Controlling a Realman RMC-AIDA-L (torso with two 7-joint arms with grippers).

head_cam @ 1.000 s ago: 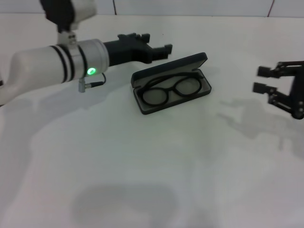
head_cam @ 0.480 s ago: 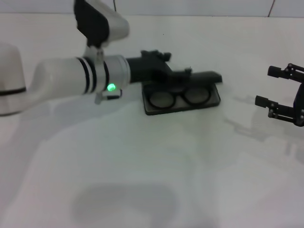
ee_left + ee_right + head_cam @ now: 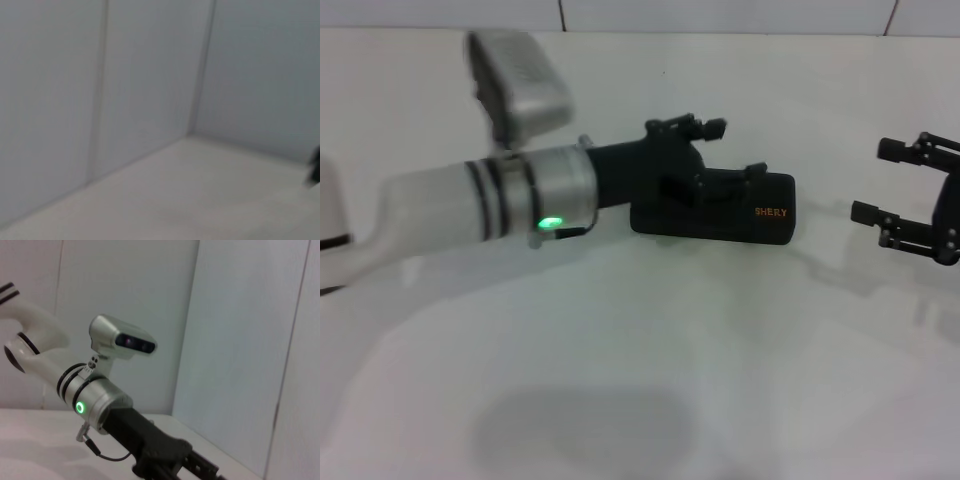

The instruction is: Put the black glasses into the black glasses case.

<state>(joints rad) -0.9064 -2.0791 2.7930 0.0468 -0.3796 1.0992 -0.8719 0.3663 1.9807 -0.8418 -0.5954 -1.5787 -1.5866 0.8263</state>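
The black glasses case lies shut on the white table, its orange lettering facing me. The black glasses are hidden inside it. My left gripper reaches in from the left and moves above the case's lid at its left and back, fingers apart and holding nothing. The left arm also shows in the right wrist view. My right gripper hovers open and empty to the right of the case, apart from it.
The white table stretches in front of the case. A tiled wall runs along the back edge. The left wrist view shows only wall and table.
The left gripper swept right over the open case and pushed the lid down. The case went from open with the glasses showing to shut, and shifted right. The right gripper barely moved.
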